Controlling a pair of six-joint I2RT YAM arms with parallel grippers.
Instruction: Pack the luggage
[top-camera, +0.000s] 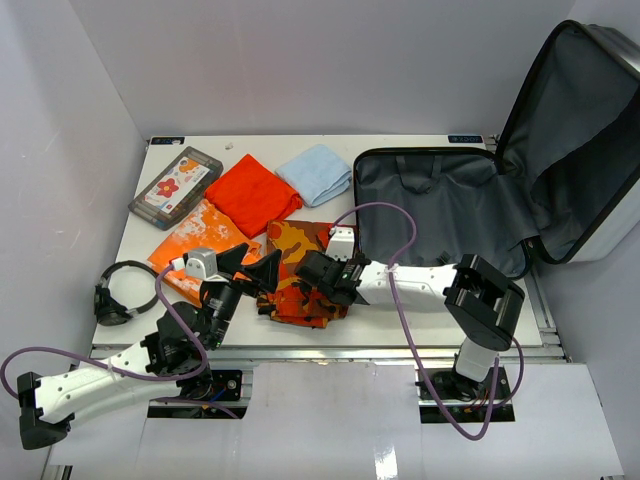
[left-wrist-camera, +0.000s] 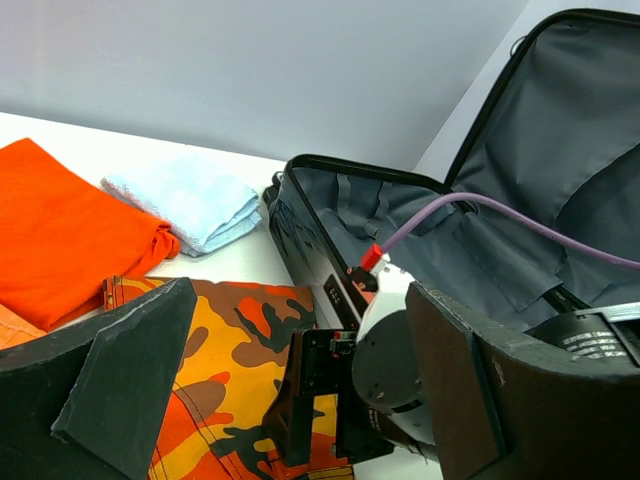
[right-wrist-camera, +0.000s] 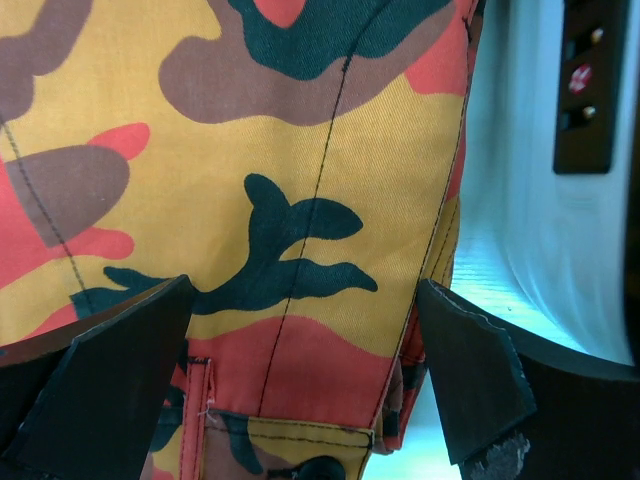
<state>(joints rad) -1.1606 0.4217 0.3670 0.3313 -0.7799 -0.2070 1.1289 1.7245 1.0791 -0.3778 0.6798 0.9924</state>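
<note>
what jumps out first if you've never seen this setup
The open luggage fills the right side of the scene, its lid standing up and its grey lining bare. At the centre lies a bright orange camouflage garment, with the right gripper spread open right over it and the left gripper open beside it.

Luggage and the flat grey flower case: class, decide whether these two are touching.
Apart. The top view shows the luggage right, the flower case far left, cloths between.
</note>
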